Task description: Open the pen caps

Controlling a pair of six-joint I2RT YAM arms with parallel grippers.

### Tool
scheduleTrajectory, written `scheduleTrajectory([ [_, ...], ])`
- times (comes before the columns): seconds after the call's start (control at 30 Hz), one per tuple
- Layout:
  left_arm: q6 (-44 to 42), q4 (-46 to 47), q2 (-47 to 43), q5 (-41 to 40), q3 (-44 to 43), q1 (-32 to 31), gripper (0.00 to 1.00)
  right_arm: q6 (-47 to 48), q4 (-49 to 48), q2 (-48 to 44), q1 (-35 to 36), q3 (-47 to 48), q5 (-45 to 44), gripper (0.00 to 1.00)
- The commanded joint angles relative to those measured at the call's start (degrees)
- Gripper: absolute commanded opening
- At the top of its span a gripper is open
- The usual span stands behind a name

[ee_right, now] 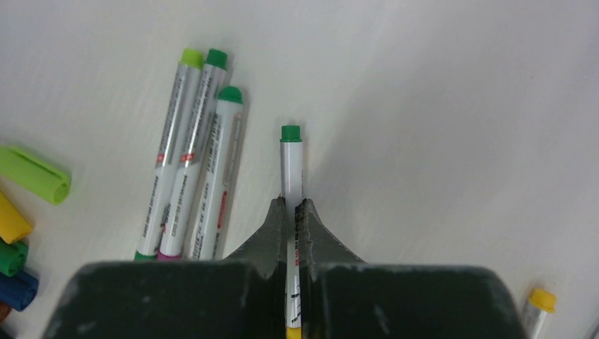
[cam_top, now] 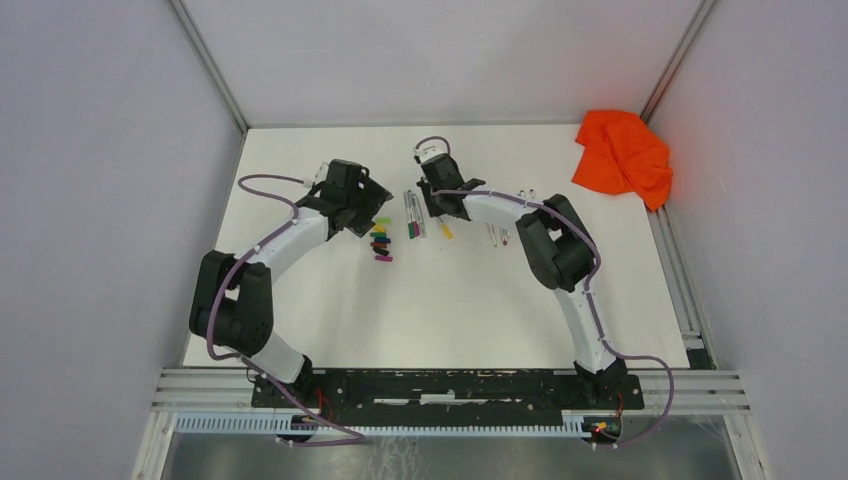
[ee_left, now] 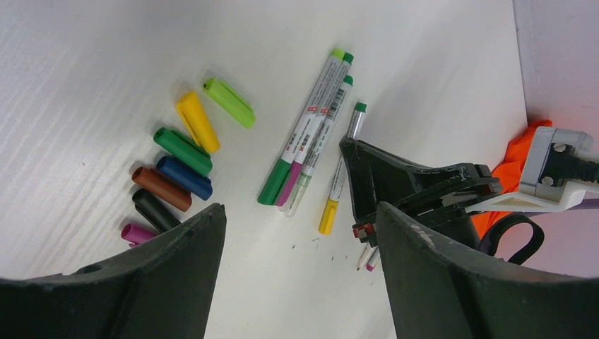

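Note:
Several loose pen caps point(ee_left: 184, 152), yellow, greens, blue, brown, black and magenta, lie in a cluster on the table point(cam_top: 380, 243). Three pens point(ee_left: 311, 134) lie side by side to their right, two with green and magenta caps on. My right gripper point(ee_right: 291, 205) is shut on the barrel of a fourth pen point(ee_right: 290, 159) with a green end and a yellow cap point(ee_left: 328, 215), low at the table. My left gripper point(ee_left: 300, 212) is open and empty, hovering just near the caps and the pens. Both grippers show in the top view, left point(cam_top: 362, 208) and right point(cam_top: 437, 205).
An orange cloth point(cam_top: 622, 155) lies at the back right corner. More pens point(cam_top: 498, 235) lie right of my right gripper; one with a yellow end point(ee_right: 540, 304) shows in the right wrist view. Grey walls enclose the white table point(cam_top: 450, 310).

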State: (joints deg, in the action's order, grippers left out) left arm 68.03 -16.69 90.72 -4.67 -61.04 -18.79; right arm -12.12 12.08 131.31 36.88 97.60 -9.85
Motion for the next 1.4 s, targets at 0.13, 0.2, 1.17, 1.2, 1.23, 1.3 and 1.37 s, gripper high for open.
scheduleTrajectory([
  [0.13,-7.6,10.8,-6.6,-0.8,5.9,-5.6,0.83,-1.2,-3.2,-11.6,-2.3,-17.0,7.0,0.00],
  [0.2,-9.2,15.4,-7.7,0.2,8.5,-7.6,0.82,-1.9,-6.4,-15.8,-2.6,-20.9,9.5,0.00],
  [1.17,-13.8,64.6,1.8,20.4,23.3,-17.9,0.65,-30.3,-49.8,-36.6,-10.0,-48.4,36.6,0.00],
  [1.2,-13.7,64.7,2.3,20.8,23.0,-18.0,0.64,-30.7,-50.3,-36.3,-10.0,-48.4,36.8,0.00],
  [1.23,-13.7,64.8,2.8,21.2,22.8,-18.1,0.63,-31.1,-50.8,-36.0,-10.0,-48.4,37.1,0.00],
  [1.3,-13.8,64.9,3.5,21.8,22.4,-18.2,0.61,-31.6,-51.7,-35.7,-10.3,-48.4,37.6,0.00],
  [1.37,-13.8,65.2,3.9,21.9,22.4,-18.3,0.59,-31.7,-51.7,-35.6,-10.4,-48.3,37.6,0.00],
])
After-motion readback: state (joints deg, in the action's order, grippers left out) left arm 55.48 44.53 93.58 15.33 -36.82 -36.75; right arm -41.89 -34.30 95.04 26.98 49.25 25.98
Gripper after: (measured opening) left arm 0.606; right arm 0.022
